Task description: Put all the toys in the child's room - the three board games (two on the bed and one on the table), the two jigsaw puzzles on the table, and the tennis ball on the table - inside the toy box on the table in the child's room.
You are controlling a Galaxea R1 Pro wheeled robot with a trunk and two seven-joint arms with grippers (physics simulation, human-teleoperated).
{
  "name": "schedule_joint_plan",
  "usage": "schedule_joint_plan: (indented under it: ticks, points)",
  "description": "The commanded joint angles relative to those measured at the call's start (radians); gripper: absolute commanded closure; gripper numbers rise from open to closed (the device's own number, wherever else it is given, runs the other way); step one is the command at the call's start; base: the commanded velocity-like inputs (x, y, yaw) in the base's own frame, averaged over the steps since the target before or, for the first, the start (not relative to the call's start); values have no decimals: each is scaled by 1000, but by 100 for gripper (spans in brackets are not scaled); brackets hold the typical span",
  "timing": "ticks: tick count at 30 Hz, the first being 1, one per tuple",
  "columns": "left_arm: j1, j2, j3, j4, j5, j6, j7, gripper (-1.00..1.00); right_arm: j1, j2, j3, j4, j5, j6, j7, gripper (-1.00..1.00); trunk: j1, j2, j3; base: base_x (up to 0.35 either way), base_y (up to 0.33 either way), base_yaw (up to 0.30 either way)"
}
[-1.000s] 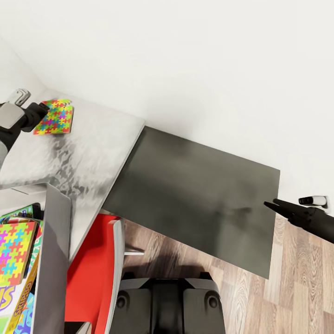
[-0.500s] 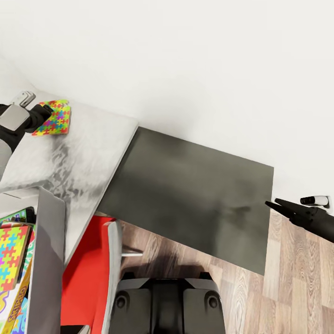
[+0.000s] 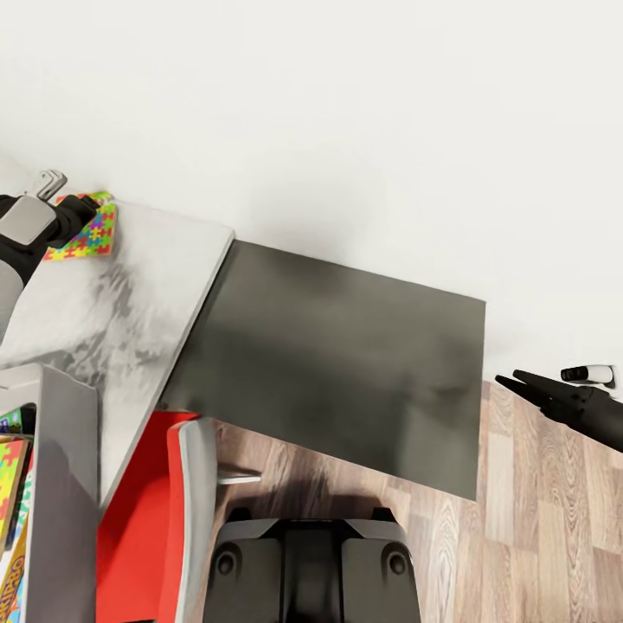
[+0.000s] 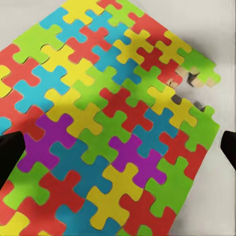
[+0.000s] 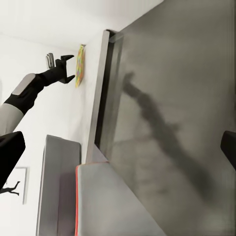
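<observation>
At the far left corner of the table (image 3: 130, 285), against the white wall (image 3: 346, 112), I have the left gripper (image 3: 93, 210) poised over a jigsaw puzzle (image 3: 86, 235) that lies flat on the pale top. Through the left wrist camera the puzzle (image 4: 108, 123) spreads out beneath me, its red, yellow, green, blue and purple pieces sharp, with my two dark fingertips (image 4: 10, 152) standing wide apart at either edge of the picture, so that claw is spread open and grips nothing. In the right wrist view the same gripper (image 5: 66, 69) shows with its prongs parted just beside the puzzle (image 5: 80, 64).

The toy box (image 3: 65, 484) sits at the near left of the table, its grey wall toward me; inside it I can see a strip of another jigsaw puzzle (image 3: 10, 472) and the edge of a board game (image 3: 12, 567) under it.

Beside the table, the dark grey cabinet (image 3: 346, 363) lies lower. A red chair (image 3: 138, 519) is tucked in at the table's near edge.

My right gripper (image 3: 510, 379) hovers off the cabinet's right end over the wood floor (image 3: 536, 519); its fingers are spread wide apart, holding nothing.
</observation>
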Motion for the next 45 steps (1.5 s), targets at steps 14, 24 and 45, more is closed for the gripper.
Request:
schedule_joint_plan:
  ticks: [14, 24, 45]
  points:
    - [10, 1, 8, 13, 33, 2, 3, -100, 4, -1, -1, 0, 4, 3, 5, -100, 2, -1, -1, 0, 0, -17]
    - [11, 1, 9, 13, 34, 2, 3, -100, 5, -1, -1, 0, 4, 3, 5, -100, 2, -1, -1, 0, 0, -118]
    - [10, 2, 17, 13, 47, 4, 2, -100, 6, 1, 0, 1, 4, 3, 5, -100, 2, -1, -1, 0, 0, -144]
